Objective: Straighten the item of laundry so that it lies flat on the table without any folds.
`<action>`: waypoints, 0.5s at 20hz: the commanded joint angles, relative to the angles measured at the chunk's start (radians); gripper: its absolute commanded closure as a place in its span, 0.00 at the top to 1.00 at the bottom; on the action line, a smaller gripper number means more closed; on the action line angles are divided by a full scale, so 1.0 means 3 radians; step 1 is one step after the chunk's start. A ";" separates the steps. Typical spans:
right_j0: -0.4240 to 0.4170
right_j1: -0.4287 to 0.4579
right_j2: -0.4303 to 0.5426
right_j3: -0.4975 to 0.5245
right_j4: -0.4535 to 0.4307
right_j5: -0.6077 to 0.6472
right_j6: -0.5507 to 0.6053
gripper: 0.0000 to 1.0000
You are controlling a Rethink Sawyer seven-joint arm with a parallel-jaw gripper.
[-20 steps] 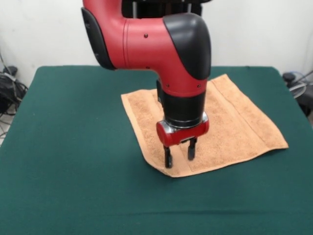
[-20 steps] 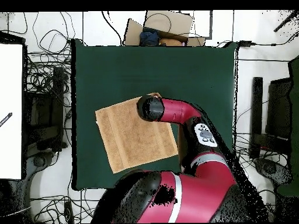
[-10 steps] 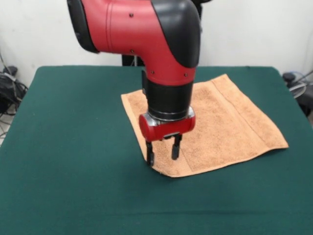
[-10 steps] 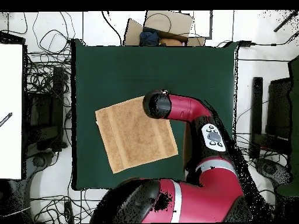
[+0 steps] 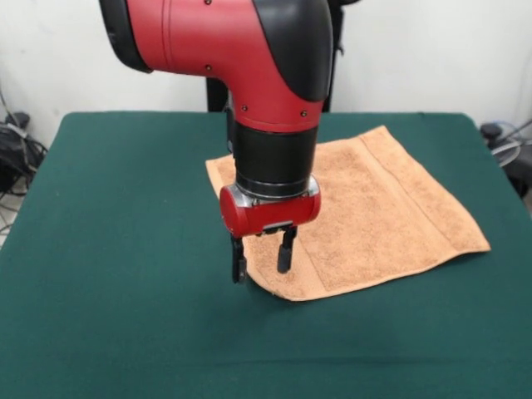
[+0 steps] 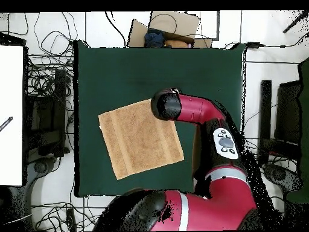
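A red and black robot gripper [image 5: 262, 259] hangs at the near corner of an orange-tan towel [image 5: 374, 208], one finger over the cloth, the other over bare green table [image 5: 116, 249]. Its fingers are spread apart and hold nothing. The towel lies spread almost flat mid-table, roughly square, with woven bands along two opposite sides.

Orange-tan towel [image 5: 374, 208] lies spread flat on green table [image 5: 125, 249].
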 commanded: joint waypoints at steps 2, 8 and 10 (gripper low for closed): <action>0.0037 0.0153 -0.0086 -0.0055 -0.0235 -0.0115 0.0398 1.00; 0.0248 0.0185 -0.0303 -0.0042 -0.0275 -0.0340 0.0614 1.00; 0.0338 0.0201 -0.0392 0.0005 -0.0261 -0.0459 0.0710 1.00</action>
